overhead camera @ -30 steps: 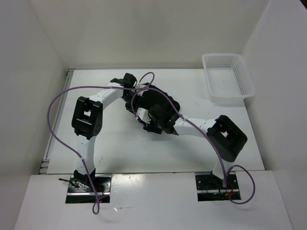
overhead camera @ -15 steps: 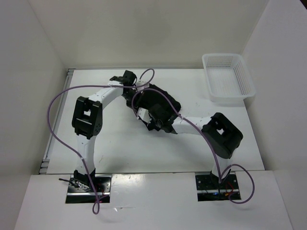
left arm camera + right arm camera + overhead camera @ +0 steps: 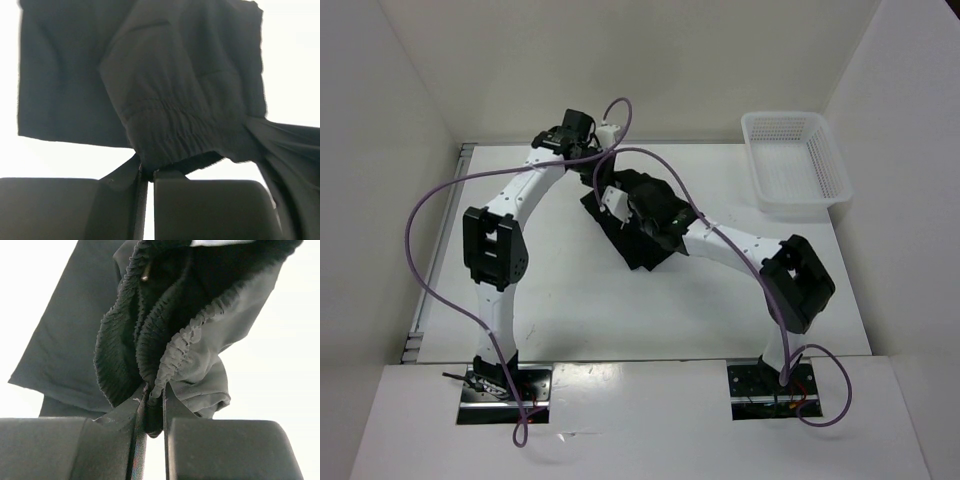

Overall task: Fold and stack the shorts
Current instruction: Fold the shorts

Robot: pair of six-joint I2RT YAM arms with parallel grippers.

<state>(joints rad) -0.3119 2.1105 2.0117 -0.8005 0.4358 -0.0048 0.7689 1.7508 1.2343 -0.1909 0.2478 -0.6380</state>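
The black shorts (image 3: 650, 218) hang bunched between my two arms over the middle of the table. In the left wrist view my left gripper (image 3: 148, 172) is shut on a gathered elastic edge of the shorts (image 3: 165, 100), and the rest of the fabric spreads away from it. In the right wrist view my right gripper (image 3: 155, 400) is shut on the ruffled waistband (image 3: 150, 340), with cloth pinched between its fingers. Seen from above, the left arm reaches to the far left of the shorts and the right arm comes in from the near right.
A white mesh basket (image 3: 820, 185) stands at the far right corner of the table. White walls close in the table on the left, back and right. Purple cables loop above both arms.
Both grippers have closed on the shorts. The left arm has swung toward the far edge and the right has followed, drawing the fabric out and up from its crumpled heap.
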